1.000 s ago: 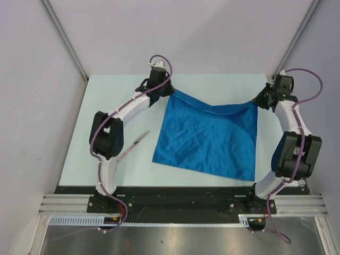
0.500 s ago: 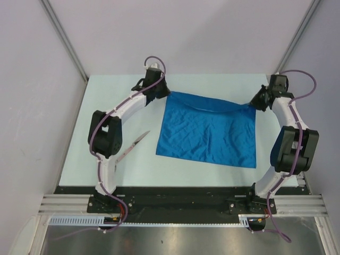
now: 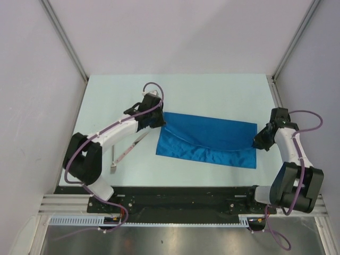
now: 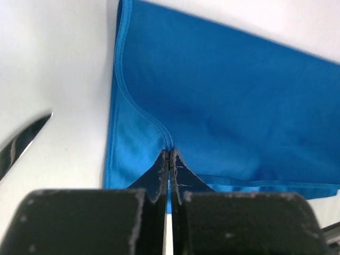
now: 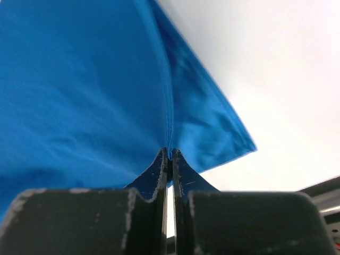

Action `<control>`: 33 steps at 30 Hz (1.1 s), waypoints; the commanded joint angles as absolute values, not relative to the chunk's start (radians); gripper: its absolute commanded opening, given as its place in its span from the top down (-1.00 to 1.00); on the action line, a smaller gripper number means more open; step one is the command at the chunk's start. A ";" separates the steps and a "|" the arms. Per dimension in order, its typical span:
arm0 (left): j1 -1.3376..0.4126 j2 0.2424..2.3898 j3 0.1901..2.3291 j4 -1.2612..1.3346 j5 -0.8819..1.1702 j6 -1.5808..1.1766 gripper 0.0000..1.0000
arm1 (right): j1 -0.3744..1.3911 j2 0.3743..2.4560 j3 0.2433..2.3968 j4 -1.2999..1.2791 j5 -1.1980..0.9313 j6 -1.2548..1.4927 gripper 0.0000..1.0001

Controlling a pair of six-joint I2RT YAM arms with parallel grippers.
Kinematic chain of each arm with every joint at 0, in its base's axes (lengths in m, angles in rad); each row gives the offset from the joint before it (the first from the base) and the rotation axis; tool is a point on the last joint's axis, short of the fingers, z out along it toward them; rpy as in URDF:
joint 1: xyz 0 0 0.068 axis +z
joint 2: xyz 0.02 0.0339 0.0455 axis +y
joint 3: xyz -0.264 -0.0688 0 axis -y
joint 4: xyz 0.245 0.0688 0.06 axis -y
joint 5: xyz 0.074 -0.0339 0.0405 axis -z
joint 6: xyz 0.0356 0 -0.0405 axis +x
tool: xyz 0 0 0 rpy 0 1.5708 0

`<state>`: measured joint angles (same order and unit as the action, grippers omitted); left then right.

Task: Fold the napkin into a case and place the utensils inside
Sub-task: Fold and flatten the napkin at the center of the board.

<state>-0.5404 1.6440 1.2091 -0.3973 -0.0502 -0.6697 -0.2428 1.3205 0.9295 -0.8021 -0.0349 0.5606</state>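
The royal-blue napkin (image 3: 207,139) lies doubled over into a wide low band across the middle of the table, its upper layer reaching just over half way to the near hem. My left gripper (image 3: 159,123) is shut on the hem of that layer at its left end (image 4: 168,142). At the right end my right gripper (image 3: 258,142) pinches the same hem (image 5: 170,139), jaws shut. The utensils (image 3: 127,151) lie slanted on the table, partly hidden under my left forearm; a shiny tip (image 4: 21,142) shows at the left of the left wrist view.
The pale table (image 3: 212,90) is boxed in by light walls at the left, back and right. A black rail (image 3: 175,194) carrying both arm bases runs along the near edge.
Both grippers have carried the napkin's far edge toward the near side, folding the cloth over itself. The open square has become a narrow band. Both arms have drawn back and lowered.
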 commanded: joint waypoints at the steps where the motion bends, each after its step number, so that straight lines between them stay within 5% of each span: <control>1: -0.551 1.556 1.076 -0.350 -0.086 -0.635 1.00 | -0.267 1.250 0.833 -0.810 0.009 0.601 1.00; 33: -0.600 1.566 0.879 -0.305 -0.103 -0.672 0.99 | -0.296 1.319 0.672 -0.762 0.095 0.713 1.00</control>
